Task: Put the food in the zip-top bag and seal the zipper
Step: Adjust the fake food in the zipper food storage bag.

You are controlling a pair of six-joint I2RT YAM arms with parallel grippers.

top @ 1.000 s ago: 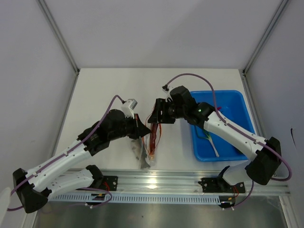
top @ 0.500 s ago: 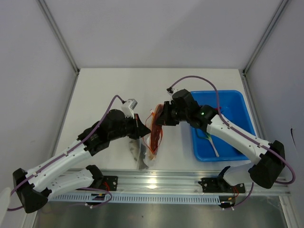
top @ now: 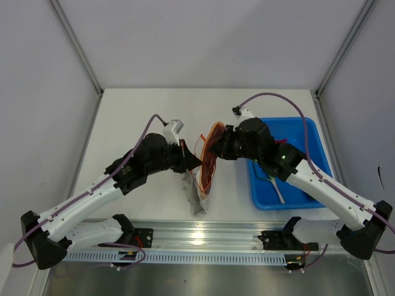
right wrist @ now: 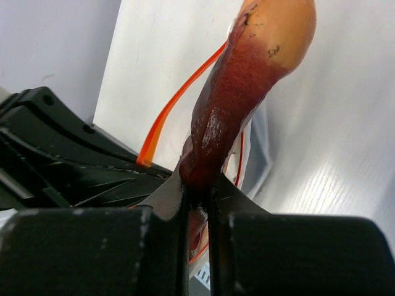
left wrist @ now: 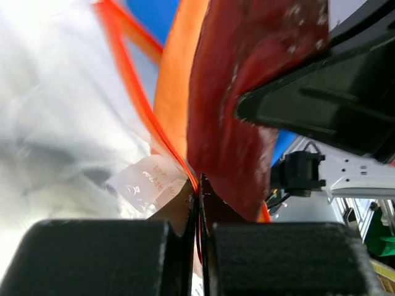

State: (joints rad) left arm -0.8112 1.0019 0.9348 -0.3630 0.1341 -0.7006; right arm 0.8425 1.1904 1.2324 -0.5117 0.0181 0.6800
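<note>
**Two hands meet at the bag's mouth, mid-bench**

The left hand (left wrist: 199, 198) (top: 196, 161) is pinched closed on the zipper (left wrist: 131, 83) at the edge of the zip-top bag (top: 196, 198). Its arm stretches from the near-left base diagonally toward mid-bench, fingers pointing right. The right hand (right wrist: 197, 185) (top: 217, 150) faces it from just beside, fingers pointing left and clamped on the side of the sausage in its bun (right wrist: 229, 102). Its arm reaches from the near-right base across the blue tray (top: 308, 132). The sausage stands tilted at the bag's open mouth, yellow bun tip uppermost. The clear bag trails toward the near edge of the bench (top: 142, 111). A green onion (top: 276, 187) lies in the tray.
</note>
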